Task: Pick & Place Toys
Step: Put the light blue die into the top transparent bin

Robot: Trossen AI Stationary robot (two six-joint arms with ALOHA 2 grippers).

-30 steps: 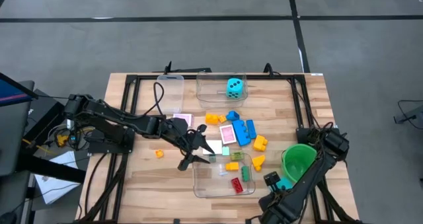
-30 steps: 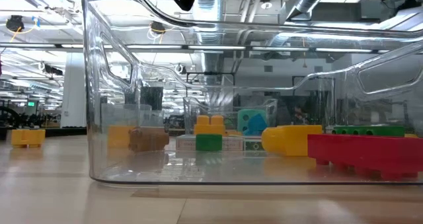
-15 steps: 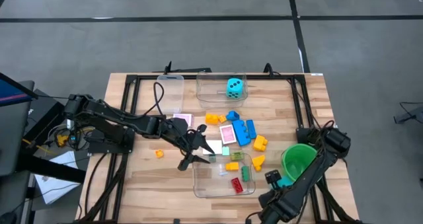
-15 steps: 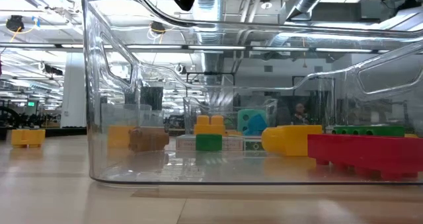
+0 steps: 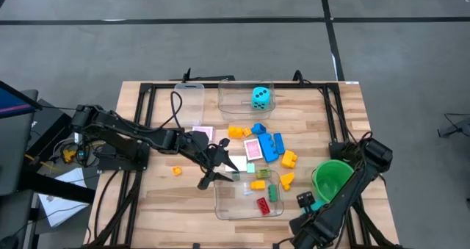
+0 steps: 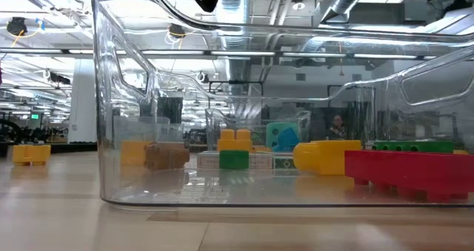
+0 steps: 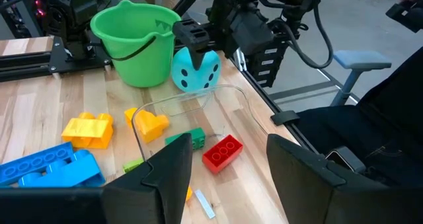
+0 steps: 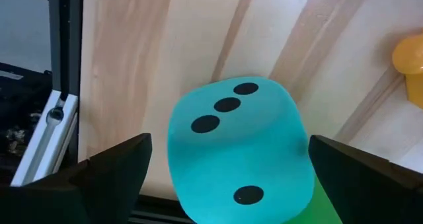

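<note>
My right gripper (image 5: 308,200) is at the near right of the table, beside the green bowl (image 5: 332,177), with a cyan black-dotted die (image 8: 239,151) on the table below its open fingers. My left gripper (image 5: 214,170) is open and empty, above the table just left of the near clear tub (image 5: 220,201). That tub holds a red brick (image 5: 261,204), a green brick (image 5: 273,193) and a yellow brick (image 5: 258,184). Loose blue bricks (image 5: 269,147), yellow bricks (image 5: 239,132) and a pink card (image 5: 253,148) lie mid-table. A second die (image 5: 261,97) sits in the far tub (image 5: 229,108). My right gripper is open above the die and does not hold it. The fingers come from above, pointing down. The die's three-dot face (image 8: 225,105) shows ahead of the fingers. The die is not clear of the table.
A small orange brick (image 5: 176,170) lies alone left of my left gripper. Another clear tub (image 5: 189,100) stands at the far left, with a pink card (image 5: 204,134) near it. A black frame (image 5: 139,95) runs round the table's edges.
My right arm has shifted a little. My left arm has kept still.
</note>
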